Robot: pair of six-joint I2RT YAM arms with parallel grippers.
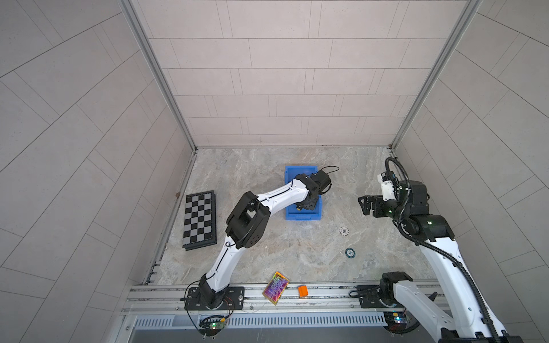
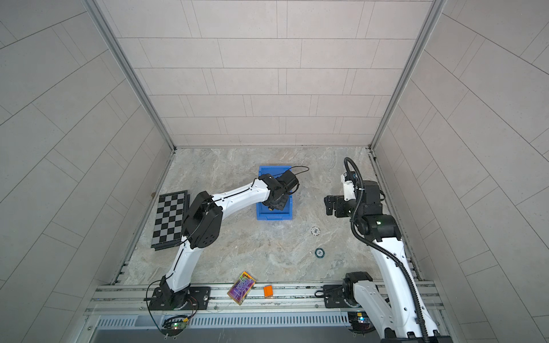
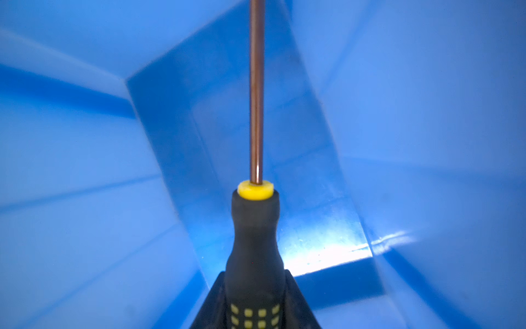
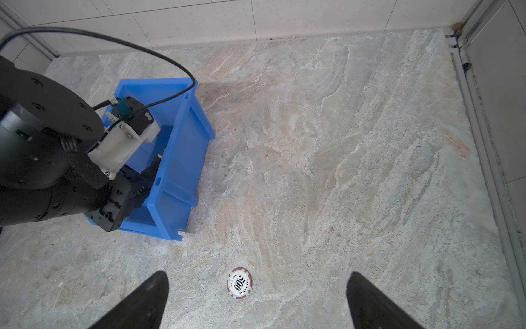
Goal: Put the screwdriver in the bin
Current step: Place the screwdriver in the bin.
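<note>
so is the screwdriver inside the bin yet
Inside, unreleased: the bin walls surround the screwdriver, left gripper shut on its handle.

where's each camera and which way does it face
Top views: high overhead, looking down on the table; left arm and right arm show, left pincer in the bin.
Left wrist: inside the bin, looking along the screwdriver the left pincer holds.
Right wrist: above the table, facing bin and poker chip; right pincer, open, shows.
Shared by top and right wrist: bin, left arm.
</note>
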